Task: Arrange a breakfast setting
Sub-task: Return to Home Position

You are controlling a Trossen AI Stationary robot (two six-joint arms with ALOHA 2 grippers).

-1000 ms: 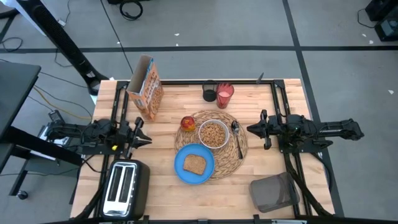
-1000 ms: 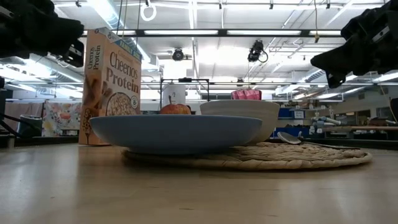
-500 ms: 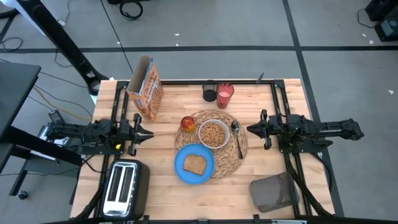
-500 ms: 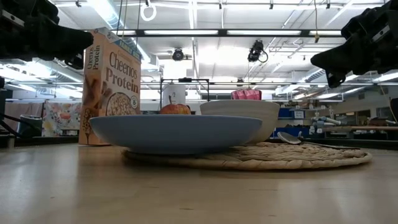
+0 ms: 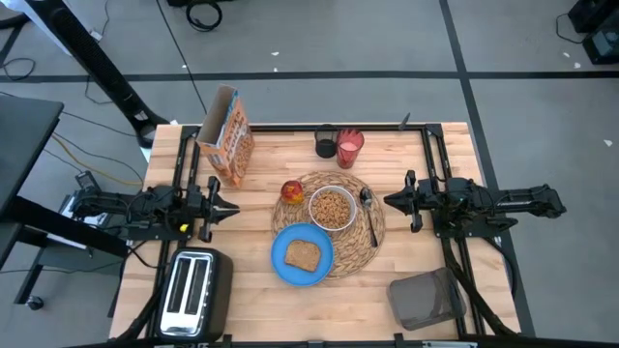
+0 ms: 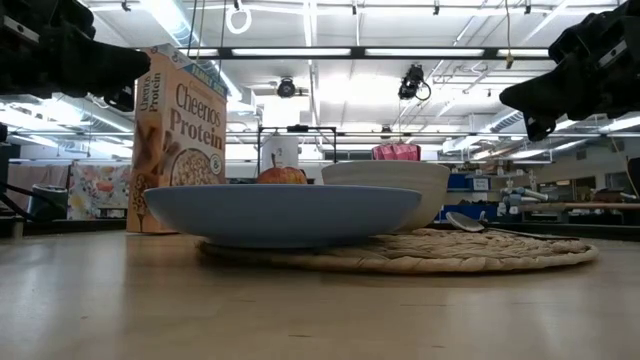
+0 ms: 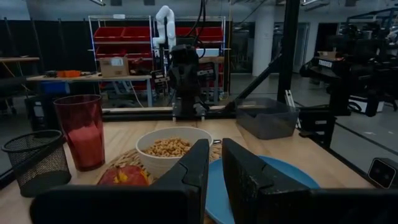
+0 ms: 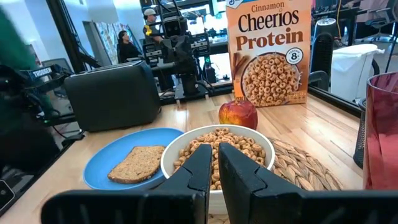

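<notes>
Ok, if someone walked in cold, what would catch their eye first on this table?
The laid-out breakfast in the centre: a white bowl full of cereal on a round woven placemat, with a toast slice on a blue plate overlapping the mat's edge. Then the orange Cheerios box standing off to the left. The left gripper, part open, and right gripper, shut, hang on either side, holding nothing.

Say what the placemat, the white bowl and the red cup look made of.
Placemat: woven straw or similar fibre, matte; braided coils show. White bowl: likely glazed ceramic, smooth with a soft sheen, though plastic is possible. Red cup: probably translucent plastic; light passes through its wall.
</notes>
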